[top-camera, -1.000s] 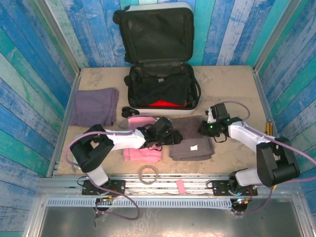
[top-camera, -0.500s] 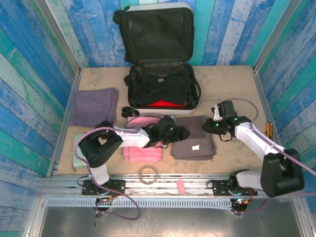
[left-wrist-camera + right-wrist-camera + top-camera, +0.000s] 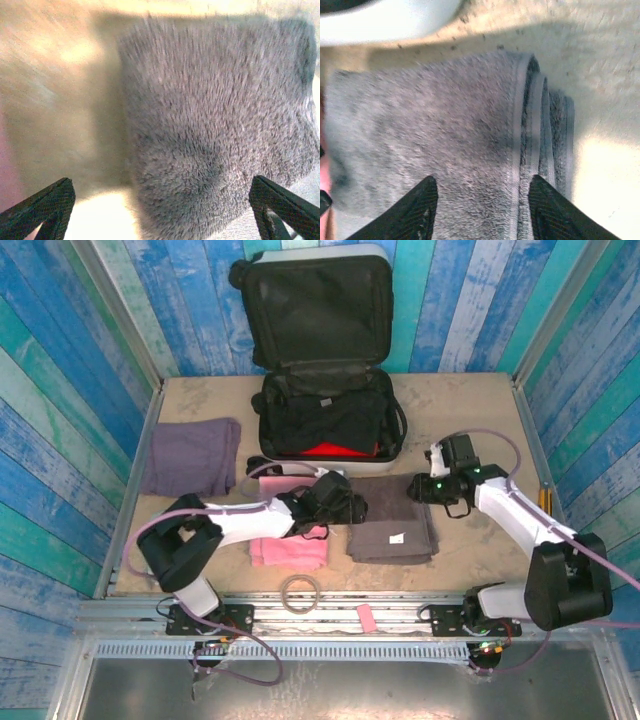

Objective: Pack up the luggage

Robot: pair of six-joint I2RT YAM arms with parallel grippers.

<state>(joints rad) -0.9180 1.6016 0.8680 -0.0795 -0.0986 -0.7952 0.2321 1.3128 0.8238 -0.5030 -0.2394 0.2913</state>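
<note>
– Luggage (image 3: 325, 420) is lying open at the tabletop's (image 3: 460, 410) far side; left hand (image 3: 160, 210) and right hand (image 3: 480, 205) are hanging spread over the grey towel (image 3: 392, 520).
– Both hands are off it, and it is staying folded.

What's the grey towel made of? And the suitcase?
Grey towel: looks like soft, fluffy terry cloth, going by its fuzzy pile and stitched hem. Suitcase: a smooth white shell, probably hard plastic, with a matte black lining that wrinkles like fabric.

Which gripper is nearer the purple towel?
Left. The left gripper is over the grey towel's left edge, right of the purple towel; the right gripper is over the grey towel's right edge.
</note>
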